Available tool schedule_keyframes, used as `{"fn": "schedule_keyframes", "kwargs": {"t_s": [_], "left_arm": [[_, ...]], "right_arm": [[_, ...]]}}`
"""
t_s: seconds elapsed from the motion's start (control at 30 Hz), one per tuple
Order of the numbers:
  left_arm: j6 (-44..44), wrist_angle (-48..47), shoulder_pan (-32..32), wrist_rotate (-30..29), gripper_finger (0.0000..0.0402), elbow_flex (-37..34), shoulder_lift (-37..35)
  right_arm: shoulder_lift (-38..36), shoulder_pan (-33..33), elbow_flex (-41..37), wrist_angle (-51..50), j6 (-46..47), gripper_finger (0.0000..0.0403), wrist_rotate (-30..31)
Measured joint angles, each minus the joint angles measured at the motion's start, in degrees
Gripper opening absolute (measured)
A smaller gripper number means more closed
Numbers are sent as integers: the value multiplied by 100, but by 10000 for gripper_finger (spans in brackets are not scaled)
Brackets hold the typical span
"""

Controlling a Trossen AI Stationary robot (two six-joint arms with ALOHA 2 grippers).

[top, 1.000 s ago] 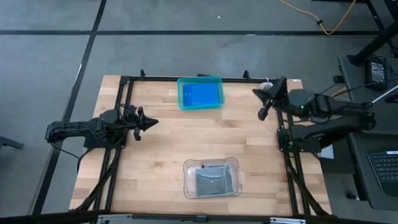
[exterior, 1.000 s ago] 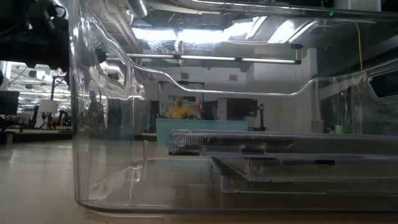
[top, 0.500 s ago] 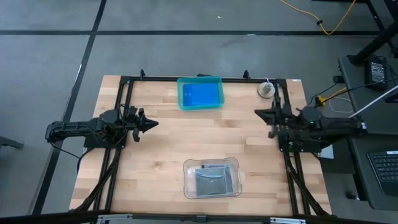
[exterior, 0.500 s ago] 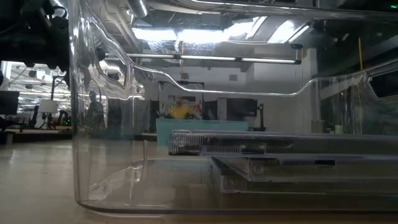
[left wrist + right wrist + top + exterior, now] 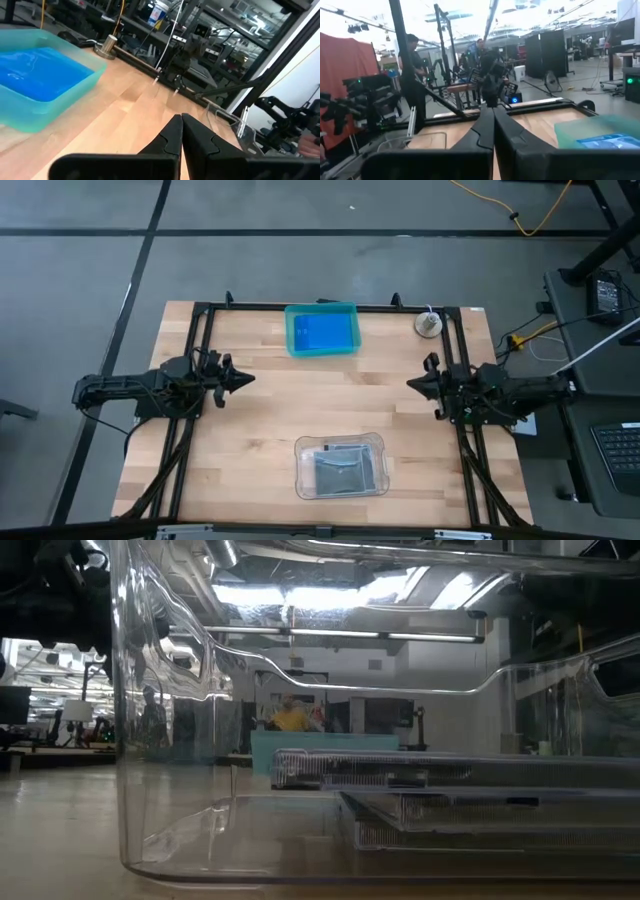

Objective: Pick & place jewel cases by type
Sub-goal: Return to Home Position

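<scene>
I see a pale wooden table (image 5: pixel 250 430) on a grey floor. Bright blue flat plastic cases (image 5: pixel 322 332) lie in a see-through teal tray (image 5: pixel 290 340); I cannot count them. Three thin grey square cases (image 5: pixel 450 802) are stacked in a clear rounded tray (image 5: pixel 301 470). The left gripper (image 5: pixel 249 378) and right gripper (image 5: pixel 410 383) are pinched together, empty.

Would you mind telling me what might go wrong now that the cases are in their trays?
In the clear tray, the grey cases lie stacked unevenly, the top one overhanging; a bump might shift them. The right tool, shut, sits near a small round metal object; a swing that way could knock it. The left tool, shut, waits at the left of the table.
</scene>
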Motion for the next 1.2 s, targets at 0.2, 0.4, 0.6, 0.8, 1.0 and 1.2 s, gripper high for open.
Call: {"fn": "schedule_keyframes", "kwargs": {"t_s": [0.2, 0.4, 0.6, 0.8, 1.0, 1.2], "left_arm": [[0, -7, 0, -9, 4, 0, 25], [0, -1, 0, -9, 4, 0, 25], [0, 0, 0, -10, 4, 0, 25], [0, 0, 0, -12, 4, 0, 25], [2, 2, 0, -12, 4, 0, 25], [2, 2, 0, -12, 4, 2, 25]], "right_arm": [[-35, 0, 0, -435, -106, 4, -90], [-34, 0, 0, -952, 156, 4, -438], [47, 0, 0, -1275, 176, 20, -499], [45, 2, 0, -1268, 1503, 32, -497], [43, 2, 0, -1266, 2254, 33, -488], [43, 2, 0, -1264, 2261, 34, -488]]}}
